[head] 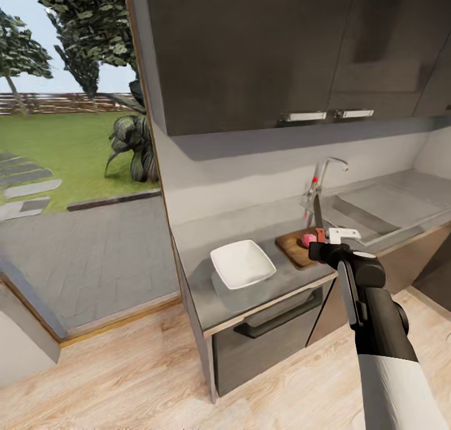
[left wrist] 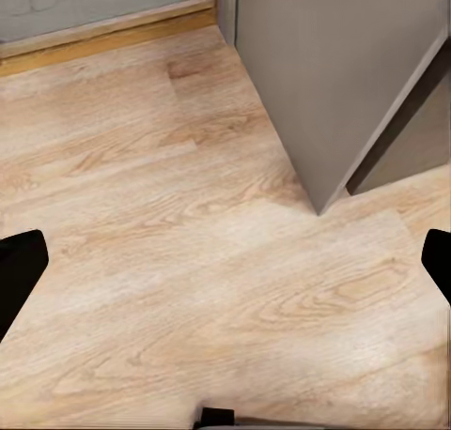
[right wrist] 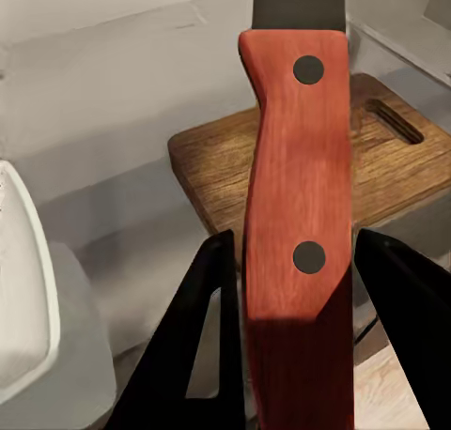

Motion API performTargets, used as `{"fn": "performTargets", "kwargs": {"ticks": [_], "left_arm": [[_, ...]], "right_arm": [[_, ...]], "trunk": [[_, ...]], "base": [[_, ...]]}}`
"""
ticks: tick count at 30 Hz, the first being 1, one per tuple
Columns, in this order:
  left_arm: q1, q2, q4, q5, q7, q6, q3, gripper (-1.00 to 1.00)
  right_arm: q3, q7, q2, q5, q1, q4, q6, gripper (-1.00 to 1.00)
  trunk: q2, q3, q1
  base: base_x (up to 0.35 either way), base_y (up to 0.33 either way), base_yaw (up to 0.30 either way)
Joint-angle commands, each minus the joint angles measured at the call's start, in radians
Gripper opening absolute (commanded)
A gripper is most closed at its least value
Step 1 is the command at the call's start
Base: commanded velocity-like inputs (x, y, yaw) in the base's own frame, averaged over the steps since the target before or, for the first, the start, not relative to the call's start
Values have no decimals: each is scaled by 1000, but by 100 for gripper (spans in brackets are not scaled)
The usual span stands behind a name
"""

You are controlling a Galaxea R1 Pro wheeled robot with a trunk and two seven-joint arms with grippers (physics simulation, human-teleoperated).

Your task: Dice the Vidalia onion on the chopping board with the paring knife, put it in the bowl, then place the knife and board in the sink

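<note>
The dark-brown chopping board lies on the grey countertop just left of the sink. A pinkish Vidalia onion rests on the board. Over it, my right gripper is shut on the paring knife, red handle in the fingers and dark blade pointing up. The right wrist view shows the red handle between both fingers, with the board behind it. The white bowl stands left of the board. Down over the wooden floor, my left gripper hangs open and empty.
A chrome faucet with a red knob rises behind the board. Dark wall cabinets hang overhead. An oven front sits under the counter. The counter ends at left by a glass wall facing a garden. Wooden floor lies below.
</note>
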Motion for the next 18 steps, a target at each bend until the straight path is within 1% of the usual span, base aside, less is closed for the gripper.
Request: {"fn": "performTargets", "kwargs": {"ticks": [1,14,18], "left_arm": [[0,2,-1,6,8,-2,-7,100],[0,2,-1,6,8,-2,-6,100],[0,2,1,6,8,-2,-6,100]], "right_arm": [[-2,11,0,10,-1,-1,4,-100],[-1,11,2,10,-1,0,4,-100],[-1,11,2,10,-1,1,4,-100]], "trunk": [[-2,-2,1],[-2,-2,1],[-2,-2,1]], "base": [[0,-304,284],[0,-304,284],[74,-304,284]]}}
